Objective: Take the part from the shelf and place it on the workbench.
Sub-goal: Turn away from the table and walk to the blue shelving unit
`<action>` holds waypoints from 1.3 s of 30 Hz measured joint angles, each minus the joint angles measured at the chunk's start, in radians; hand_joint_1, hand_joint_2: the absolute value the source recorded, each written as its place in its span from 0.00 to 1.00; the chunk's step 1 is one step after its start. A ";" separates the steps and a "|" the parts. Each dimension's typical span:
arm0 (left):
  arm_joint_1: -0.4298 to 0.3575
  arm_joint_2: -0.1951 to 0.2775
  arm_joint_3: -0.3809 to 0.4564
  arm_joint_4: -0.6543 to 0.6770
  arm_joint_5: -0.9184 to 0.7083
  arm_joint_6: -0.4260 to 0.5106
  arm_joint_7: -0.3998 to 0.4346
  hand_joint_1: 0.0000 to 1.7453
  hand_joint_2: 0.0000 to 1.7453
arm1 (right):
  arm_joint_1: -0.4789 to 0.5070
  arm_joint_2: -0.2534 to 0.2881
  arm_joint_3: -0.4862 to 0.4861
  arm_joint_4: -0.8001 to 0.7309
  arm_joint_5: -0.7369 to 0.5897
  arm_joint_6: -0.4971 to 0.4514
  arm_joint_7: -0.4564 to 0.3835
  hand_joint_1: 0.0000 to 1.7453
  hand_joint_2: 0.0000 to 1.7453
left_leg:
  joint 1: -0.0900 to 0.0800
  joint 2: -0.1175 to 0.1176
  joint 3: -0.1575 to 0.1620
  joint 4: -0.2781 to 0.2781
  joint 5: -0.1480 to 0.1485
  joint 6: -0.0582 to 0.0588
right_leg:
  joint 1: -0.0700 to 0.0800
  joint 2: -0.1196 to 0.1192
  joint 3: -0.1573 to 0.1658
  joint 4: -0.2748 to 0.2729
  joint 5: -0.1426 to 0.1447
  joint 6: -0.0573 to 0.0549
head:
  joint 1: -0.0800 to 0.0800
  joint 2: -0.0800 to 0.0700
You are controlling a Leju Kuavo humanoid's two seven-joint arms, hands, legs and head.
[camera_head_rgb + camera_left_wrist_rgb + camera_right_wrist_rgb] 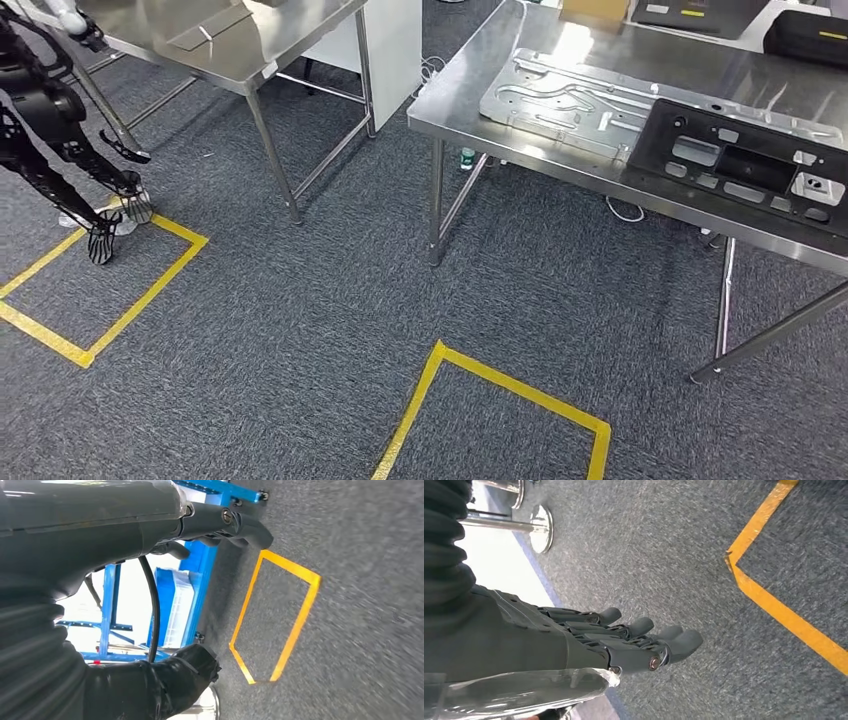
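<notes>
The steel workbench (pixel 470 85) stands ahead on the right in the head view. On it lie a silver pressed metal plate (pixel 560 100) and a black panel with cut-outs (pixel 740 160). My left hand (pixel 165 525) hangs over the carpet with its fingers (pixel 240 527) stretched out and its thumb (pixel 195 665) apart, holding nothing. Behind it stands the blue shelf (pixel 202 585) with a white crate (pixel 180 610). My right hand (pixel 589 645) also hangs with fingers (pixel 674 642) straight and nothing between them. A clear plastic-covered shape (pixel 519 692) runs along its thumb side.
A second steel table (pixel 230 40) stands at the back left. A dark robot's legs (pixel 60 150) stand at the far left by a yellow taped square (pixel 130 300). Another taped square (pixel 500 385) marks the carpet in front of the workbench. Round metal feet (pixel 541 527) stand near my right hand.
</notes>
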 joint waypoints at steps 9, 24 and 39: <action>-0.002 0.003 -0.007 0.006 0.000 0.000 0.000 0.00 1.00 | 0.004 -0.001 -0.003 0.007 0.001 -0.001 0.000 0.00 1.00 | -0.008 -0.078 -0.113 0.047 0.063 0.007 | 0.003 0.110 0.111 -0.006 -0.053 -0.020 | 0.000 0.000; 0.001 0.012 -0.019 0.015 0.000 -0.001 -0.002 0.00 1.00 | 0.000 0.000 -0.001 0.014 -0.075 -0.037 0.032 0.00 0.00 | 0.038 -0.034 -0.051 0.119 -0.015 -0.088 | -0.016 0.019 0.019 -0.052 0.027 -0.018 | -0.002 0.000; -0.004 0.021 -0.024 0.030 0.000 0.005 -0.010 0.00 1.00 | 0.089 -0.001 0.227 -0.067 -0.393 -0.051 0.128 0.00 0.00 | -0.011 -0.033 -0.118 0.050 0.054 0.003 | 0.014 0.076 0.093 0.021 -0.067 -0.031 | 0.001 0.000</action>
